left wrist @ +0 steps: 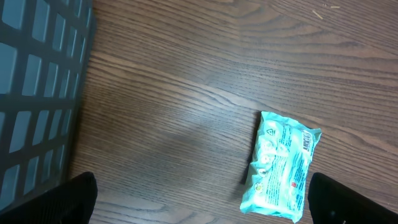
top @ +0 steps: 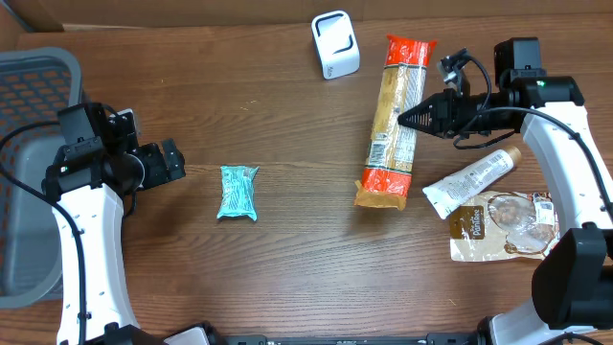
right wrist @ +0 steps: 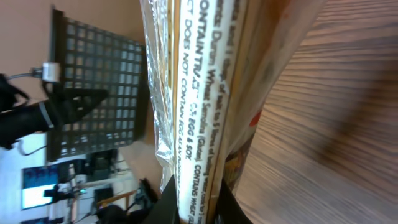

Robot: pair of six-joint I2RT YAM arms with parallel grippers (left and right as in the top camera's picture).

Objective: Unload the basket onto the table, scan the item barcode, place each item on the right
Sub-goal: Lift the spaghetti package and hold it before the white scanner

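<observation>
Far left of the overhead view, one grey mesh basket [top: 38,67] sits at the edge of the wooden table [top: 287,125]. Just right of it is the left gripper [top: 175,161], jaws spread as wide as they go, nothing between them. Next along, one teal snack packet [top: 238,193] lies flat, left of centre, apart from that gripper.

Upper centre, there's one white barcode scanner [top: 335,44], standing on its own. And here's the item: one long pasta pack [top: 388,163], right of centre. Its long axis runs top to bottom of the frame, the upper red end near the scanner's level and the lower end leaning a touch left.

The right gripper [top: 410,117] comes in from the right, jaws pinched on the pack's right edge around mid-length. The wrist view confirms it, with the printed wrapper running straight up from between the fingers. I can't tell whether the pack is lifted or resting on the wood.

Lower right lie one white tube [top: 471,178] and one brown snack pouch [top: 503,225], side by side.
</observation>
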